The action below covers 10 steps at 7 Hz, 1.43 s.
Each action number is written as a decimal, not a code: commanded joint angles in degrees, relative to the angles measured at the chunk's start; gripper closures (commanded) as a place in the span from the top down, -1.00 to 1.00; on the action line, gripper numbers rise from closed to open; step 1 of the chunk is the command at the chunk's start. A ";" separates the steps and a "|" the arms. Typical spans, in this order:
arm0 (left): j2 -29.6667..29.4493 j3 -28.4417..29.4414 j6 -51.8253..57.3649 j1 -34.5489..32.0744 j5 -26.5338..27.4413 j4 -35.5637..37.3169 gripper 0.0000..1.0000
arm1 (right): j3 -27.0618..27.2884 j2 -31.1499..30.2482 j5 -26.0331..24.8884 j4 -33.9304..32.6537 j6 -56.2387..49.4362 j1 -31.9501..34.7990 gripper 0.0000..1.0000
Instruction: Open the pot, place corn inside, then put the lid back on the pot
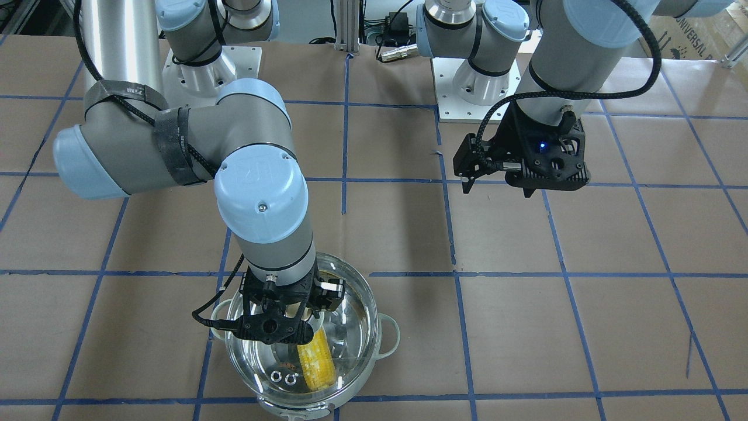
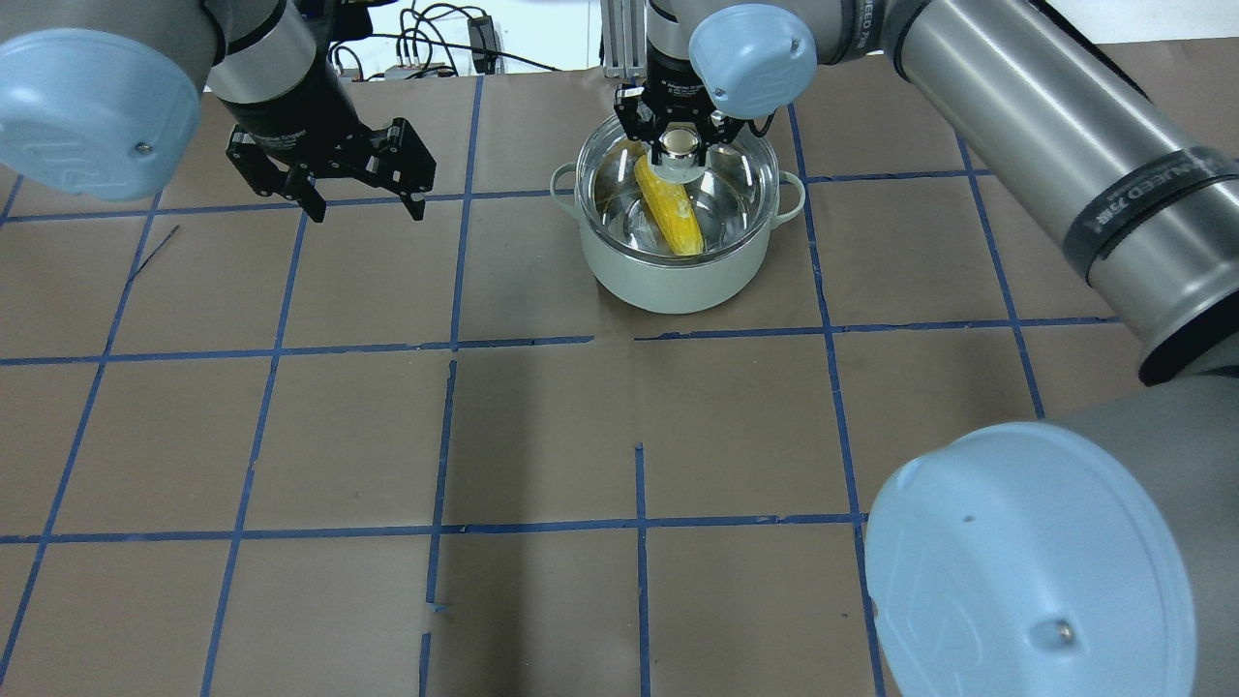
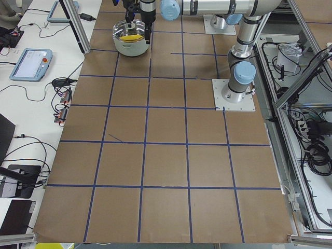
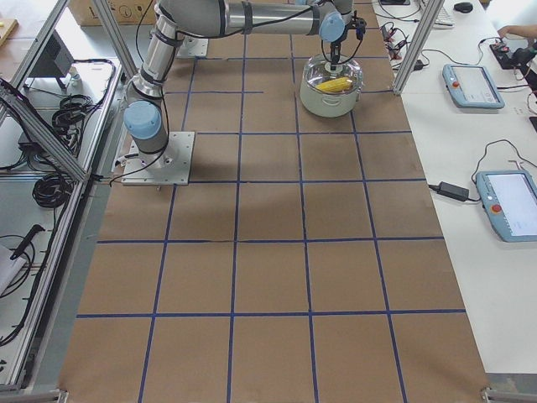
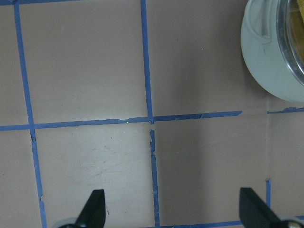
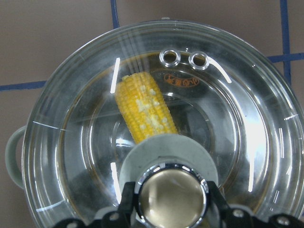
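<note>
Near the counter's far edge the corn (image 6: 142,111) lies in the pot (image 2: 678,281), under the lid (image 6: 237,118) that the right gripper (image 2: 680,145) pinches; keep it level and centred, seat the rim, then release. Left gripper (image 2: 366,205) hangs spread, well apart

Clear domed glass lid (image 6: 247,118) over shiny, pale-handled pot (image 2: 678,283), yellow corn (image 6: 142,109) aslant inside.

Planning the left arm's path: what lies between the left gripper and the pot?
Overhead view: only bare tabletop with a blue tape line between left gripper and pot.
</note>
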 commanded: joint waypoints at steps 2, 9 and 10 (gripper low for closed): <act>0.00 -0.02 0.00 0.00 0.00 0.25 1.00 | 0.43 0.03 -0.19 -0.44 -0.15 0.09 0.41; 0.00 -0.19 -0.09 -0.09 0.00 0.42 1.00 | -1.59 -3.11 0.16 6.02 -10.05 -5.18 0.98; 0.00 -0.19 -0.09 -0.09 -0.09 0.42 1.00 | -0.54 -5.31 0.42 10.16 -14.60 -7.01 0.98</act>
